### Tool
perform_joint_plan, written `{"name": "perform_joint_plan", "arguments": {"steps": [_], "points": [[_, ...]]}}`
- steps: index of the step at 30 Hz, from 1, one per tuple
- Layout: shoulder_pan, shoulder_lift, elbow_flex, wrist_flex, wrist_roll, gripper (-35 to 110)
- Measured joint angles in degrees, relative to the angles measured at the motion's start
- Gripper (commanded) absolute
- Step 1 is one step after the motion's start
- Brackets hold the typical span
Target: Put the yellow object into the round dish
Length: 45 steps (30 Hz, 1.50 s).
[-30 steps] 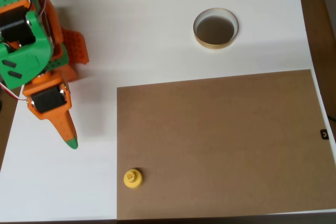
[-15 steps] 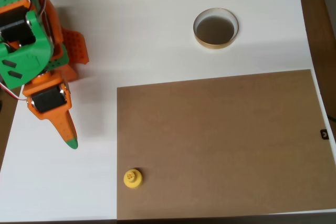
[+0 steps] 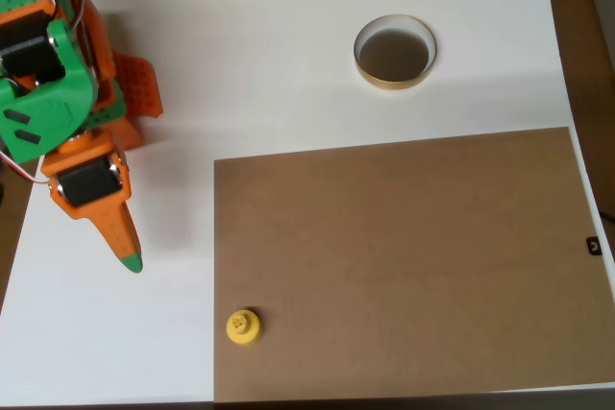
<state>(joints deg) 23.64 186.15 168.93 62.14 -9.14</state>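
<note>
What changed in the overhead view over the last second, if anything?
Nothing visibly changed. The gripper sits at the left with its jaws together and empty, the yellow object lies at the brown board's lower-left edge, and the round dish stands empty on the white table.

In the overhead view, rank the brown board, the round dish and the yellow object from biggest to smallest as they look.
1. The brown board, by far the largest.
2. The round dish, much smaller than the board.
3. The yellow object, smallest, a fraction of the dish's width.
All three lie on the table, so the order looks dependable.
</note>
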Motion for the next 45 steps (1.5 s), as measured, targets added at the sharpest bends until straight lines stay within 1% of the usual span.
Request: {"name": "perform_joint_plan", "arguments": {"steps": [16, 22, 31, 35, 42, 45], "points": [[0.00, 0.00, 0.00, 0.09, 0.00, 5], [-0.53, 0.00, -0.70, 0.70, -1.23, 11], [-3.78, -0.26, -6.50, 2.55, -3.34, 12], [-5.45, -3.16, -8.17, 1.58, -2.99, 13], [-7.38, -13.80, -12.92, -1.67, -1.05, 12], [-6.86, -16.79, -13.97, -2.90, -1.05, 13]]}}
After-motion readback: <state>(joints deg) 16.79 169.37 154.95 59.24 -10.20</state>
